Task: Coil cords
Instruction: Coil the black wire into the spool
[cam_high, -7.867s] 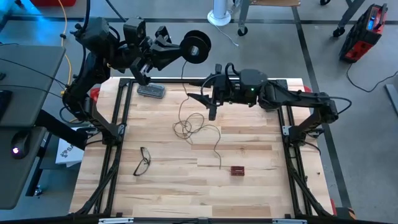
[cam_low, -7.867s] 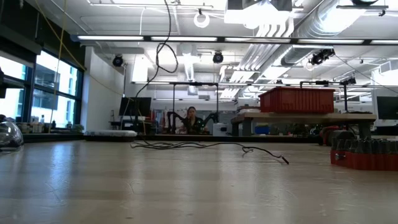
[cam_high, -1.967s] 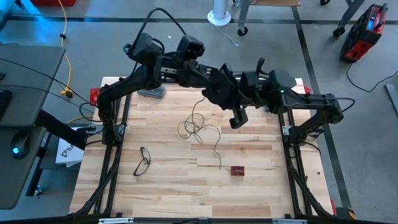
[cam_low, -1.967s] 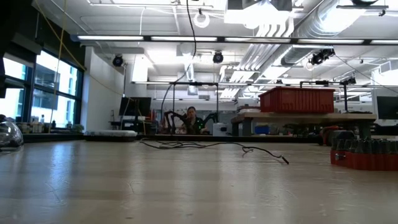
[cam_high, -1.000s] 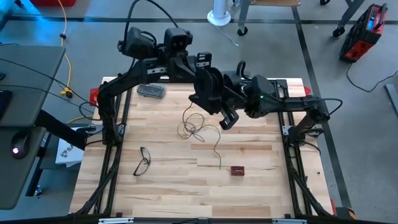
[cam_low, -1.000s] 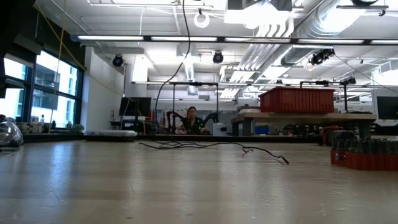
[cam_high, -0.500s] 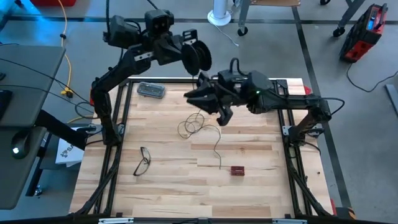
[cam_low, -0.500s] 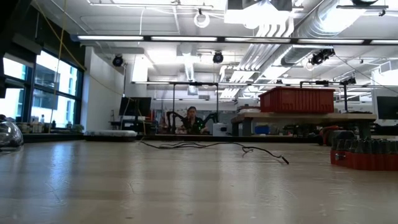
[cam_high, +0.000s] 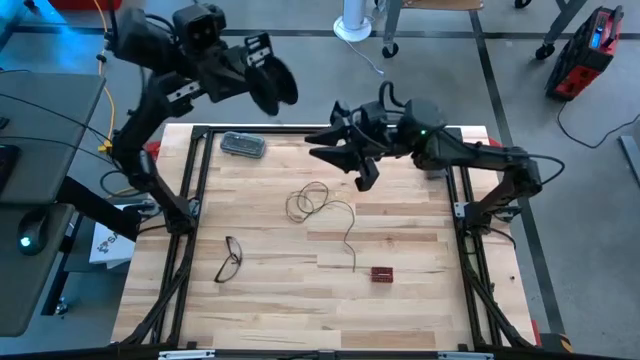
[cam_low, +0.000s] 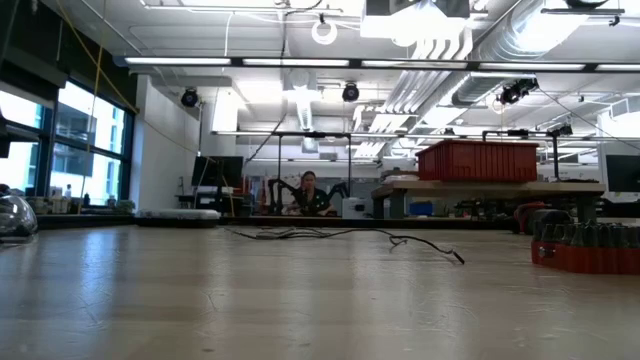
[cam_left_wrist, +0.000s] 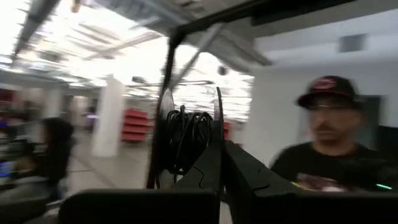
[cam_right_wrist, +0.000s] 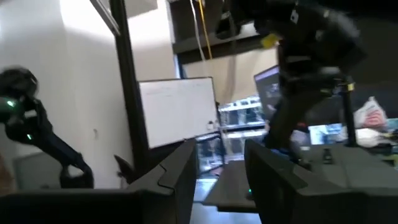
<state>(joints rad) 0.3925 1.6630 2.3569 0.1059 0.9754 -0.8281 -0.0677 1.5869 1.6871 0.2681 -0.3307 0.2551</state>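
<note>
Overhead, table-level, two wrist views

A robotics lab is showing: exposed ceiling ducts (cam_low: 500, 40) are hanging above a workbench (cam_low: 480, 187) bearing a red bin (cam_low: 478, 160).

arms: two, matt black, jointed, boxy housings at the joints | left arm (cam_high: 150, 110): black cable looped along its links | right arm (cam_high: 480, 155): small green light on the wrist housing | left gripper (cam_high: 268, 75): dark, angular | right gripper (cam_high: 345, 150): dark, with long tapered black fingers (cam_right_wrist: 180, 171)
</note>
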